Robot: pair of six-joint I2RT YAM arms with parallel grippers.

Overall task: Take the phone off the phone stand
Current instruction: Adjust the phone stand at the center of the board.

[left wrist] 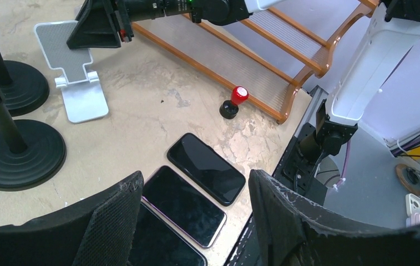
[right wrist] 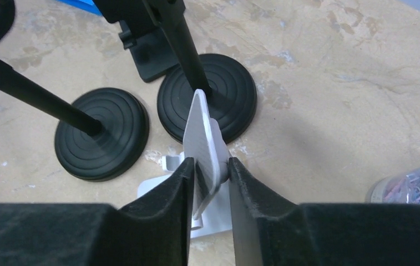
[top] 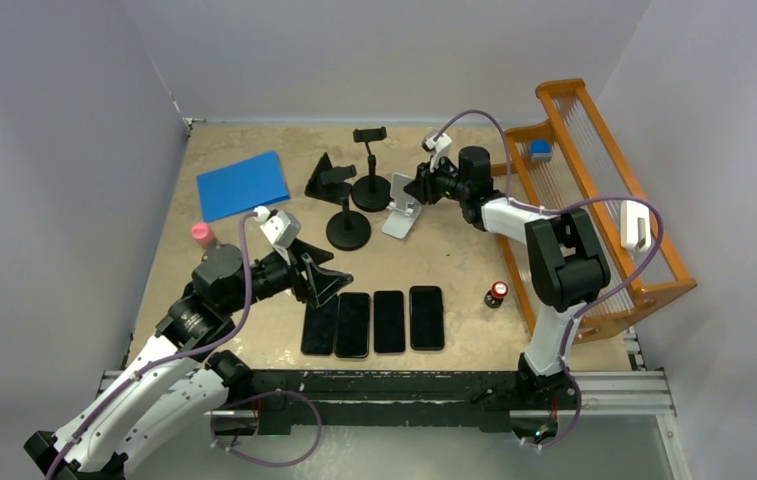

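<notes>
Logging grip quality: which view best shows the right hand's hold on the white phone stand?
Right wrist: the right hand pinches the white phone stand edge-on, one finger on each face of its plate. Top external shows hand and stand small. Left wrist shows the stand's empty face and base, the hand at its top.
</notes>
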